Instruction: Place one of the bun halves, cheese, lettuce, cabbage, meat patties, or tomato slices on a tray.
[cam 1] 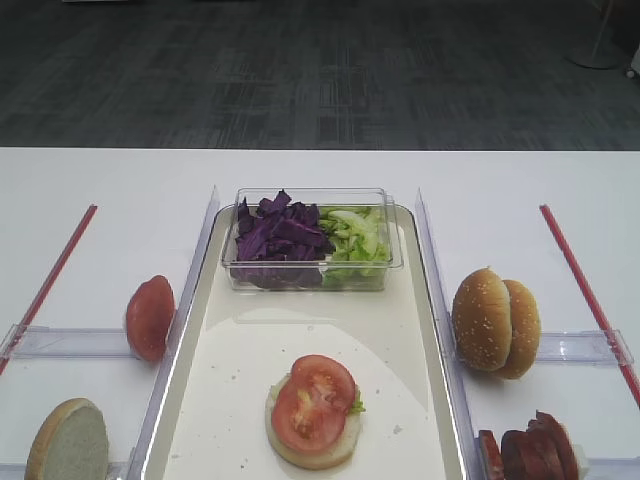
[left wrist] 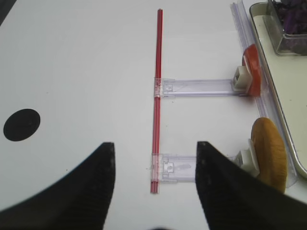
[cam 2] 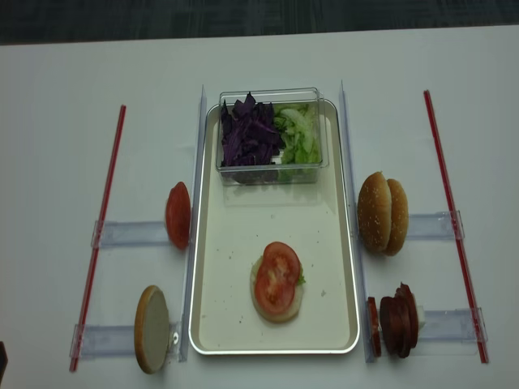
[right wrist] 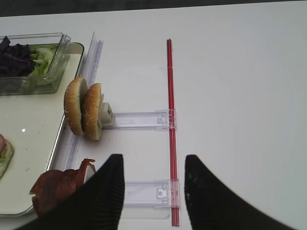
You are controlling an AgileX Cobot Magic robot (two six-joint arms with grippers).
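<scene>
On the tray (cam 1: 420, 330), toward its near end, two overlapping tomato slices lie flat on a bun base (cam 1: 330, 450), with a bit of lettuce showing at the slices' right edge; a clear tub (cam 1: 395, 245) at the tray's far end holds purple cabbage (cam 1: 277, 235) on the left and more lettuce (cam 1: 355, 235) on the right; so a stack is under way, and by the look of it a patty and a top half are left to add, if the burger is to be finished. Beside the tray on the right stand two sesame tops (cam 1: 495, 320) on edge in a clear holder, and nearer, the patties (cam 1: 530, 450); on the left stand a tomato end piece (cam 1: 150, 317) and another bun half (cam 1: 68, 440). The left gripper (left wrist: 156, 187) hangs about half open and empty over the counter (left wrist: 81, 72), well left of the tray; the right gripper (right wrist: 153, 191) is likewise open and holds nothing, out to the right of the tray. The counter is plain white, crossed by two red strips (cam 1: 585, 290) and clear rails; beyond it lies dark grey carpet (cam 1: 300, 70).
</scene>
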